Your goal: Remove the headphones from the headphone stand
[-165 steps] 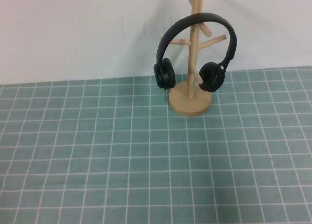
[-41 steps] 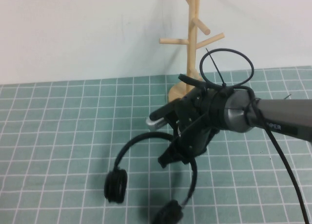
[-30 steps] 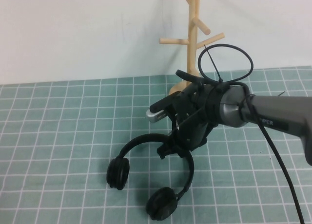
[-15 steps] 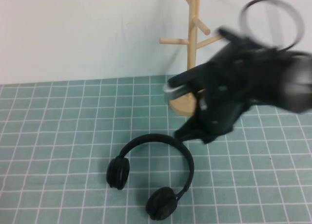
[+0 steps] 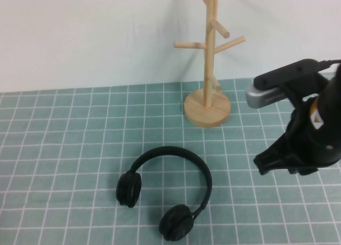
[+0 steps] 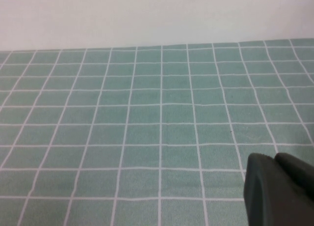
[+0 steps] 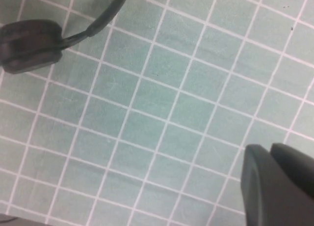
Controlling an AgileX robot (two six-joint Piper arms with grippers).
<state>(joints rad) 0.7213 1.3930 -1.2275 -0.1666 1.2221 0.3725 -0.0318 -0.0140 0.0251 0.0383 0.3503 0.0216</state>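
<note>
Two arms served my rig, and only the right one showed in the high view. Matte black over-ear headphones [image 5: 165, 197] lay flat on the green gridded desk [image 5: 64, 149], headband arched toward the wall and both round cups resting on the mat, well apart from the light natural-wood tree stand [image 5: 209, 74]. That stand stood upright on its round disc base near the white back wall [image 5: 80, 32], and every one of its angled pegs was bare. I therefore judged the removal itself complete: the headphones were off the stand and set down, with nothing touching them.

My right tool [image 5: 282, 162] hung over the desk to the right of the headphones and nearer than the stand's base, clear of both. Its wrist view showed only one dark finger edge [image 7: 279, 186] over bare squares, with a single ear cup [image 7: 29, 44] and a piece of headband off to one side; nothing lay between the fingers, but I could not tell whether they stood apart or together.

My left tool [image 6: 279, 191] appeared only in its own wrist view, as a dark corner above empty mat, and its fingers likewise could not be read.

What remained, in my judgement, was merely parking the right arm.
</note>
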